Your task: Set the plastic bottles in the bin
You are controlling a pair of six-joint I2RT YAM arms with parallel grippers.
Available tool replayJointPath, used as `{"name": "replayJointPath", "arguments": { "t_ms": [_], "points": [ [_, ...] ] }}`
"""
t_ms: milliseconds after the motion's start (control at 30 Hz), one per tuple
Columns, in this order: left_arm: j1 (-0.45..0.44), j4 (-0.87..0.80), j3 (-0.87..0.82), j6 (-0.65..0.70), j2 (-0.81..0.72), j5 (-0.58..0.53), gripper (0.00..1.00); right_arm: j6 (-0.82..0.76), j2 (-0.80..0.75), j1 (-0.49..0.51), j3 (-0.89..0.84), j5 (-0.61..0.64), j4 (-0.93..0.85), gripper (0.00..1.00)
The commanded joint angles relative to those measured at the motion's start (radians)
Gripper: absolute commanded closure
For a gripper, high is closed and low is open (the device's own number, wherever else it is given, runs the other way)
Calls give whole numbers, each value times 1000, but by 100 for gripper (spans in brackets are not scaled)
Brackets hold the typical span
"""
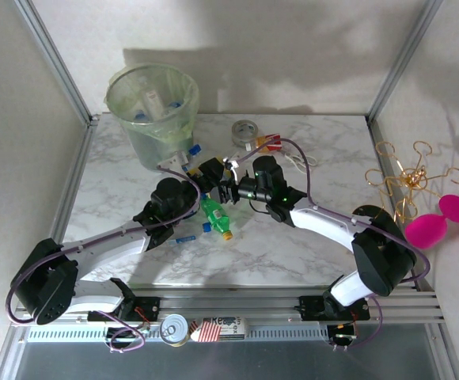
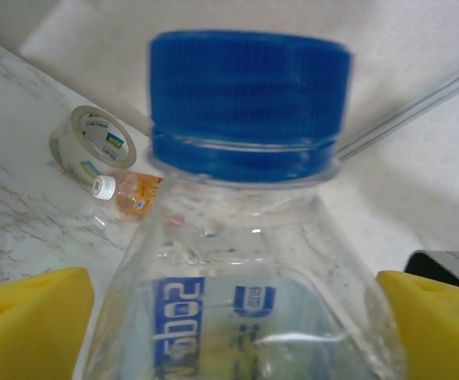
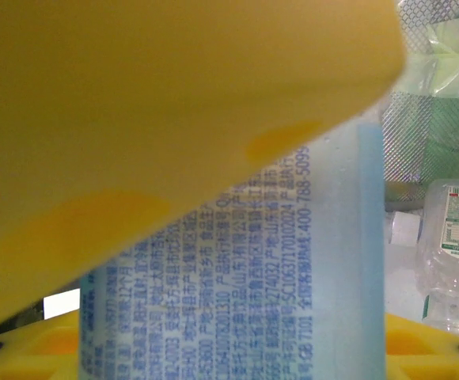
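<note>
The tape roll (image 1: 245,131) lies near the far edge of the desk, about at its middle. A small orange bottle (image 1: 271,143) lies just beside it, and a white cord (image 1: 305,161) lies to the right of them. A tin can (image 1: 174,328) sits on the rail below the near edge.

The bin (image 1: 160,141) stands in the far left corner. It is translucent pale green with a liner, and some bottles (image 1: 154,101) are already inside it. Both arms meet just in front of the bin, so its wall is very close to them. A green bottle (image 1: 214,214) with a yellow cap lies on its side near the middle of the desk, between the two arms.

The left gripper (image 2: 229,317) has a clear blue-capped bottle (image 2: 245,237) between its yellow fingers (image 2: 32,324). The fingers are very near the sides of the bottle, but I cannot tell if they press it. The right gripper (image 3: 237,269) is clamped on a labelled bottle (image 3: 324,261) with small blue print.
</note>
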Motion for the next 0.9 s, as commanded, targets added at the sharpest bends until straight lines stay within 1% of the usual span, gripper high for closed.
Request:
{"name": "replayJointPath", "arguments": {
  "t_ms": [0,167,300,400,533,700,733,867],
  "points": [
    [-6,31,1,-10,4,-23,21,0,-33,24,-16,-28,55,53],
    [-6,43,-6,-13,3,-26,40,-3,-39,27,-21,-26,60,53],
    [-6,43,-9,-13,1,-29,48,-5,-41,27,-23,-24,60,52],
    [-5,39,-10,-8,-5,-36,52,-2,-42,26,-24,-22,61,48],
    [0,40,-4,2,-14,-55,55,5,-49,27,-35,2,64,33],
    [22,18,27,38,-32,-64,56,24,-87,27,-77,34,87,9],
    [31,8,40,50,-35,-65,56,28,-96,27,-87,41,94,2],
    [78,-58,124,123,-48,-57,56,33,-121,27,-119,83,101,1]
  ]
}}
